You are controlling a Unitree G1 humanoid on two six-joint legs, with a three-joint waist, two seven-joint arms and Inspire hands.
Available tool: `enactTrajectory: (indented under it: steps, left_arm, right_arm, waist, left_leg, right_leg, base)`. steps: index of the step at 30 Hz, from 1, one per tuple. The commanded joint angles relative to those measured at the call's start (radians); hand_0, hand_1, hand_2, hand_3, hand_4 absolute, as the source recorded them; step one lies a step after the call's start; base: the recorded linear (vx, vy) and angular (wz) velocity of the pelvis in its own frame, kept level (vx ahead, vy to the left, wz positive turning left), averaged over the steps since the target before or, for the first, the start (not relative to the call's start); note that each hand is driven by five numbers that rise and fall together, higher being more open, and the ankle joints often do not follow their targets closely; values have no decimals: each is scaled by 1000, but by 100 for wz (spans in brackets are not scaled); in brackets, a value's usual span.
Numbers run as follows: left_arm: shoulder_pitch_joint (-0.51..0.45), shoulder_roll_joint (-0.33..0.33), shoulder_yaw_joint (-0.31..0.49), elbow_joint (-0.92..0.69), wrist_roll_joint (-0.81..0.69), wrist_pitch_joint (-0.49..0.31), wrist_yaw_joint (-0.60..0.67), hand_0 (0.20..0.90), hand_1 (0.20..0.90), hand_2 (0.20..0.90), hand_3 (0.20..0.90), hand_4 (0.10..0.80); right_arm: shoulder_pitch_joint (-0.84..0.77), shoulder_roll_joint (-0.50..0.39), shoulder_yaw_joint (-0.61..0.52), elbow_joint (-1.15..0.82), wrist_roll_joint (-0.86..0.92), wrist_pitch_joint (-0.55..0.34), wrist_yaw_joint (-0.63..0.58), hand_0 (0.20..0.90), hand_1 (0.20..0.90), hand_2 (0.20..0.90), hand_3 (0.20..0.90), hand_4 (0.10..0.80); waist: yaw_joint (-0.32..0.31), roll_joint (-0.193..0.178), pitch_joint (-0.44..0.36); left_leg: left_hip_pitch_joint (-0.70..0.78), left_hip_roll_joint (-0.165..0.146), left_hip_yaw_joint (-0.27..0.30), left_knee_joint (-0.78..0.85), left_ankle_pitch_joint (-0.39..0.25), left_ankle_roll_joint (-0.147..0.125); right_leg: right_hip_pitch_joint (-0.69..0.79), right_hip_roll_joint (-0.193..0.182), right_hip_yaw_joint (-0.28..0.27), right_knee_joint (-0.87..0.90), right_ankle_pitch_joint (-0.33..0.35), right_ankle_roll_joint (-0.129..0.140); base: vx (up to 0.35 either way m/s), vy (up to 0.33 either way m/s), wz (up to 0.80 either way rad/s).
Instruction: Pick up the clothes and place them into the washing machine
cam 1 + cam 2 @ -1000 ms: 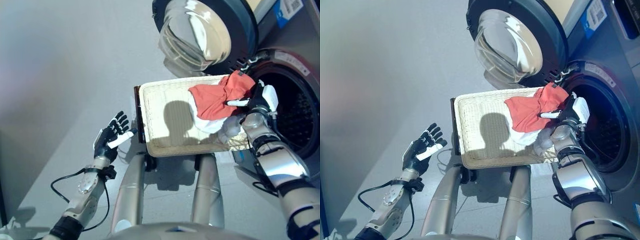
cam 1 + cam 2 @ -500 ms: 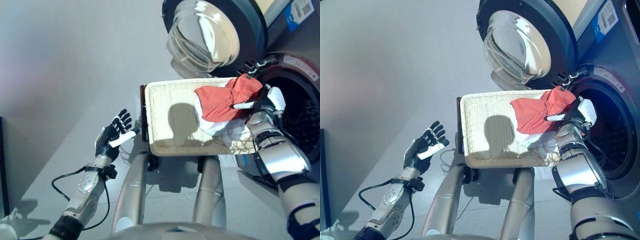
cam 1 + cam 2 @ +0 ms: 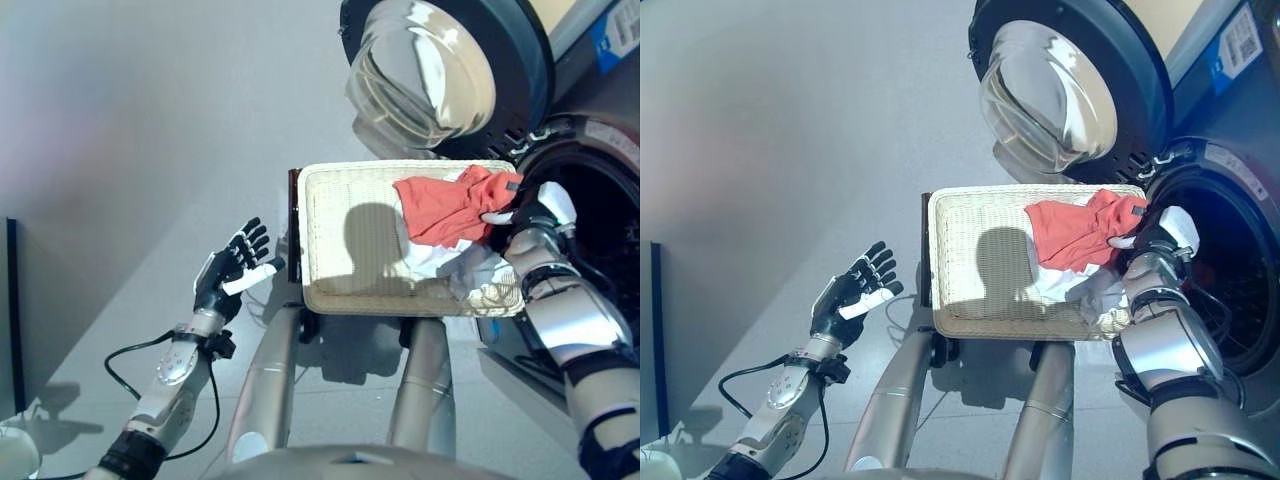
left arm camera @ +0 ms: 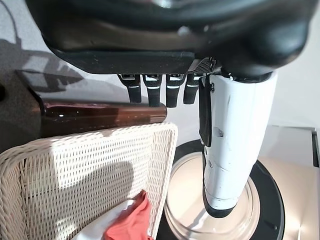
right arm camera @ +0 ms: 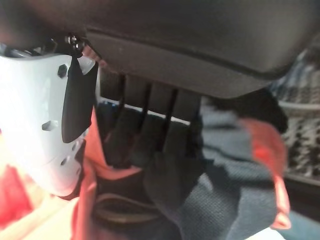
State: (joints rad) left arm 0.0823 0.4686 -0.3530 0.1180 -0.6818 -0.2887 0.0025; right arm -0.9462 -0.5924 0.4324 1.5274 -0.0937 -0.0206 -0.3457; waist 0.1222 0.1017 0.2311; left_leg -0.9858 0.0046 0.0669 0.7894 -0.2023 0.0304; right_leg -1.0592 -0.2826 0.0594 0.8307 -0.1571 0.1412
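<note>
A red cloth (image 3: 445,205) lies over a white cloth (image 3: 440,258) at the right end of the shallow wicker basket (image 3: 340,240). My right hand (image 3: 535,210) is at the basket's right rim, beside the washing machine's open drum (image 3: 600,230). Its fingers (image 5: 150,125) and white-covered thumb (image 5: 45,115) are curled round a fold of the red cloth (image 5: 90,200). My left hand (image 3: 232,268) is open and empty, held up to the left of the basket and apart from it. The red cloth also shows in the left wrist view (image 4: 132,225).
The round glass door (image 3: 440,60) of the machine stands open above the far side of the basket. The basket has a dark brown board along its left edge. Grey floor (image 3: 120,150) spreads to the left.
The whole picture has shifted, so the camera moved. My right hand has closed on the red cloth, whose raised end has sunk a little toward the basket's rim. The left hand is unchanged.
</note>
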Motion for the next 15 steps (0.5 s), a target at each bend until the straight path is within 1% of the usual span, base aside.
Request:
enactTrajectory:
  steps: [1,4,7,8,9,10,11,12,14,15]
  left_arm:
    - [-8,29,97,-118,20,-64,-5,900,900,900,900,800]
    - [-7,28,99,-122,20,-63,2,900,900,900,900,800]
    - [-8,27,98,-121,19,-65,16,900,900,900,900,800]
    - [-8,24,99,-120,20,-72,28,900,900,900,900,800]
    - [-8,25,98,-120,20,-72,28,900,900,900,900,800]
    - [-10,25,97,-117,21,-76,34,900,900,900,900,800]
    - [-13,28,95,-113,20,-79,42,900,900,900,900,800]
    - [-15,28,94,-112,18,-83,47,900,900,900,900,800]
    - [-18,33,87,-108,14,-86,50,900,900,900,900,800]
    - [-19,35,86,-108,13,-86,50,900,900,900,900,800]
  right_arm:
    - [-25,24,23,-21,-19,-23,-5,200,200,200,200,300]
    - [-30,22,-21,-3,28,-18,-28,200,200,200,200,300]
    - [-28,19,-102,-6,141,-40,-71,200,200,200,200,300]
    - [-15,13,-185,-24,276,-80,-99,200,200,200,200,300]
    - [-12,13,-187,-25,277,-81,-99,200,200,200,200,300]
    - [-7,8,-218,-32,326,-97,-109,200,200,200,200,300]
    - [-1,-1,-290,-41,452,-136,-122,200,200,200,200,300]
    - [3,-6,-335,-42,529,-155,-130,200,200,200,200,300]
    - [11,-11,-401,-32,646,-184,-133,200,200,200,200,300]
    - [13,-12,-403,-31,649,-186,-131,200,200,200,200,300]
  waist:
    - [16,5,-4]
    - [13,4,-5]
    - [10,4,-7]
    - [4,4,-8]
    - [6,3,-9]
    - [2,4,-8]
    - [-3,5,-8]
    - [-6,5,-9]
    - [-10,6,-9]
    - [-9,5,-9]
  left_leg:
    - [26,30,-72,-71,-5,-69]
    - [25,30,-70,-69,-9,-67]
    - [23,32,-68,-66,-13,-66]
    - [23,32,-68,-66,-16,-65]
    - [24,33,-67,-65,-16,-65]
    - [23,33,-67,-66,-17,-64]
    - [22,33,-67,-61,-21,-63]
    - [21,33,-66,-58,-24,-63]
    - [21,35,-64,-54,-29,-63]
    - [21,35,-64,-54,-30,-63]
  right_leg:
    - [51,-22,26,-46,-21,-14]
    - [47,-21,28,-41,-23,-15]
    - [46,-20,30,-39,-26,-16]
    - [48,-19,30,-42,-27,-15]
    - [48,-19,30,-41,-28,-15]
    - [47,-18,30,-41,-28,-14]
    - [44,-18,31,-38,-31,-14]
    - [43,-18,31,-35,-34,-15]
    - [42,-18,32,-34,-39,-15]
    - [42,-18,32,-33,-40,-15]
  base:
    - [0,0,0]
    - [0,0,0]
    - [10,0,0]
    - [0,0,0]
    - [0,0,0]
    - [0,0,0]
    - [35,4,-1]
    - [38,0,-1]
    - [0,0,0]
    - [0,0,0]
